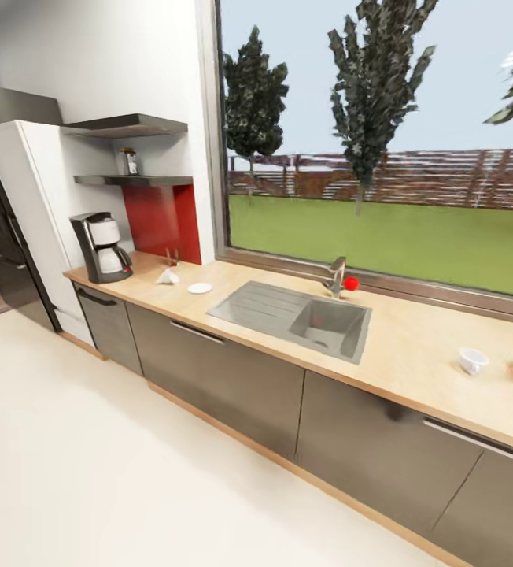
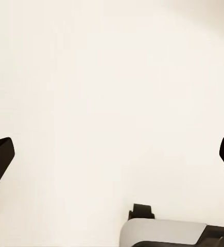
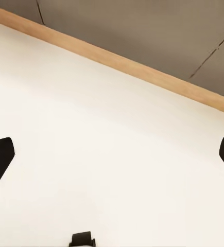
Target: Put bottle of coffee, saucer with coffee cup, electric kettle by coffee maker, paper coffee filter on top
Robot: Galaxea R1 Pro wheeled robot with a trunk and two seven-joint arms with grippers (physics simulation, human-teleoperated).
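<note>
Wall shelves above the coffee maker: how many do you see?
2. The dark upper wall shelf sits above the dark lower wall shelf, which carries a small dark-lidded bottle.

pale floor [image 1: 91,457], big window [image 1: 382,142]

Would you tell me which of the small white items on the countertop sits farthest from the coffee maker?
The coffee cup, alone right of the sink. The paper filter and saucer both lie left of the sink, near the coffee maker.
</note>
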